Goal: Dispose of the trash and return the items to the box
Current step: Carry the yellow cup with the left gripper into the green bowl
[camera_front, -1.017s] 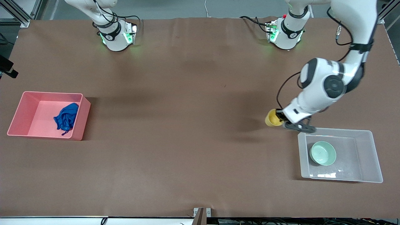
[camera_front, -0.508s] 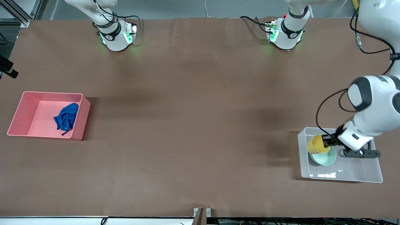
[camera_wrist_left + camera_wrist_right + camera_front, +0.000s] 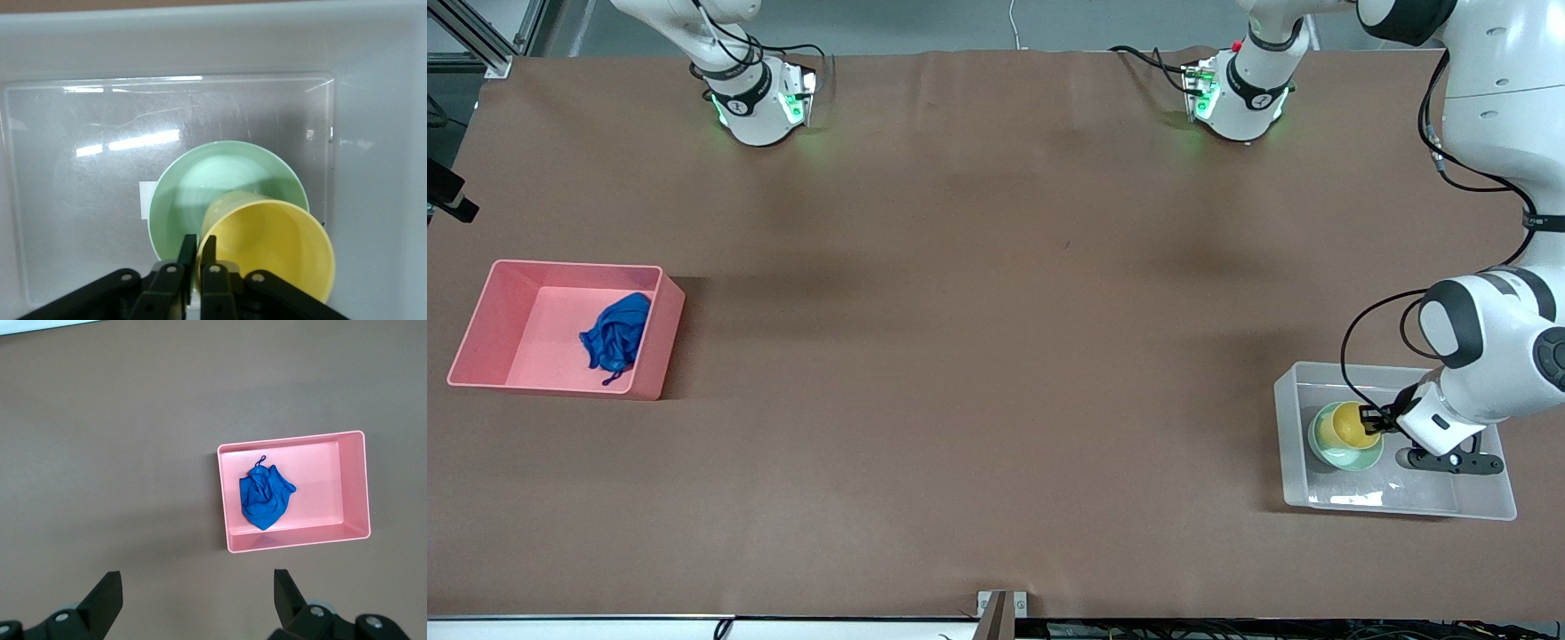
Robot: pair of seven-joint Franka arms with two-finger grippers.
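My left gripper is inside the clear box, shut on the rim of the yellow cup. The cup sits tilted in the mint-green bowl, which lies on the box's bottom. In the left wrist view my fingers pinch the cup's wall at the gripper, over the bowl and the white label. The blue cloth lies in the pink bin. My right gripper is open and empty, high over bare table beside the bin and cloth.
The pink bin stands at the right arm's end of the table, the clear box at the left arm's end. Brown table covering stretches between them. The right arm leaves the top of the front view; only a part of its hand shows, at the left edge.
My left gripper has carried the yellow cup from beside the box, over its rim, and down into the green bowl. The cloth and bin have not moved.
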